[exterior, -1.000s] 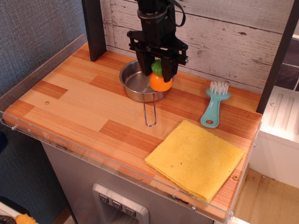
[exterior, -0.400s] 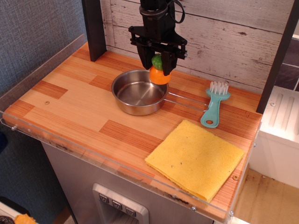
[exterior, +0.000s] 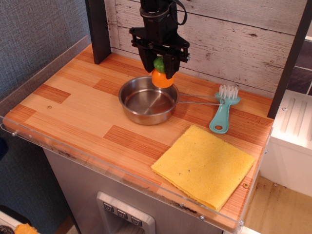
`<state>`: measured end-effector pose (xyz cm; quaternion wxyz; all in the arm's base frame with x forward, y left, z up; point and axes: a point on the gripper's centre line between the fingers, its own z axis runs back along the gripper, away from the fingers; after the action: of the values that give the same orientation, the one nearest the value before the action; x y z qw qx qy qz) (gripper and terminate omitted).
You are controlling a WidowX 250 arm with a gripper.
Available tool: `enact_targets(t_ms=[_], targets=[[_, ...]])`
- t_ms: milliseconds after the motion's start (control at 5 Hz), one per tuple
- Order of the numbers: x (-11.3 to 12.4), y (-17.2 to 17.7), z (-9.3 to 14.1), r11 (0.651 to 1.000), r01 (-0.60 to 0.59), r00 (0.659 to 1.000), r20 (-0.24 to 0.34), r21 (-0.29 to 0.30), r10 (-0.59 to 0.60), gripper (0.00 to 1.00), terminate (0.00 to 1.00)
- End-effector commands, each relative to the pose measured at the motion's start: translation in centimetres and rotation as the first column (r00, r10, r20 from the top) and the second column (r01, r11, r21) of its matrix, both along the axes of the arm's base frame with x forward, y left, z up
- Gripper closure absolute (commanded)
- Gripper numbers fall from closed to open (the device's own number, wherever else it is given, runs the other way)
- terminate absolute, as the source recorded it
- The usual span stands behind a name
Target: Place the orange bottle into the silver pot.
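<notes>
The orange bottle (exterior: 161,77), round and orange with a green top, hangs between the fingers of my black gripper (exterior: 160,68). The gripper is shut on it and holds it above the back right rim of the silver pot (exterior: 147,102). The pot is a shallow shiny steel pan on the wooden counter, and nothing shows inside it. Its thin wire handle (exterior: 197,102) points right, toward the brush.
A teal dish brush (exterior: 223,111) with white bristles lies right of the pot, touching the handle's tip. A flat yellow cloth (exterior: 204,165) lies at the front right. A dark post (exterior: 98,30) stands at the back left before a white plank wall.
The pot has swung round and shifted: its handle pointed to the front, now it points right to the brush. The gripper with the bottle has moved slightly left.
</notes>
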<state>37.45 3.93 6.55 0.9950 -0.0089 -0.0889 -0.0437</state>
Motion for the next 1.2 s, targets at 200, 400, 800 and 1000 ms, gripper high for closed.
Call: enact_targets(t_ms=[200, 400, 800, 1000], targets=[[-2.4, -0.1, 6.9, 0.998, 0.041, 0.98, 0.198, -0.048, -0.031, 1.0, 0.0], [-2.7, 0.5, 5.4, 0.999, 0.025, 0.989, 0.148, -0.039, -0.019, 1.0, 0.0], [-4.4, 1.5, 2.6, 1.0, 0.011, 0.998, 0.06, 0.018, -0.012, 1.0, 0.0], [-4.4, 1.7, 1.9, 1.0, 0.011, 0.999, 0.041, 0.027, -0.012, 1.0, 0.0]])
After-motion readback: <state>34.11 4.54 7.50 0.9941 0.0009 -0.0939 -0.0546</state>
